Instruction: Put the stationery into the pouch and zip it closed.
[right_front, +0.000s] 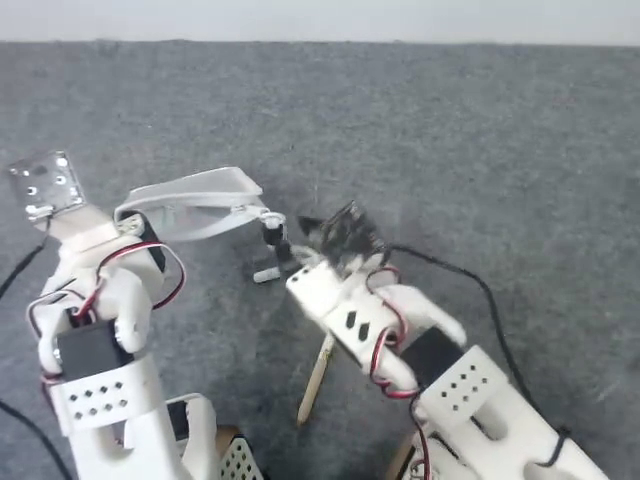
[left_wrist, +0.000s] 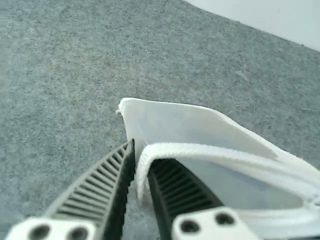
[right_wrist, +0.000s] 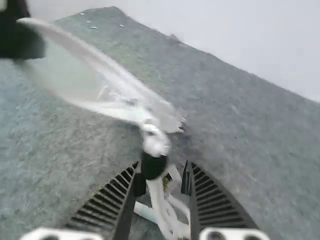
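A translucent white pouch (right_front: 195, 203) hangs off the table, held by its zipper edge in my left gripper (right_front: 140, 222). In the left wrist view the gripper (left_wrist: 140, 156) is shut on the pouch's ribbed zipper band, and the pouch (left_wrist: 185, 125) spreads beyond it. My right gripper (right_front: 279, 252) is at the pouch's other end. Between its fingers stands a small black and white item (right_wrist: 152, 162), with the right gripper (right_wrist: 161, 169) part open around it just short of the pouch (right_wrist: 90, 82). A wooden stick (right_front: 315, 378) lies on the carpet beside the right arm.
Grey carpet (right_front: 470, 150) covers the whole table. A black cable (right_front: 480, 290) trails from the right arm. The far side and right side of the carpet are free.
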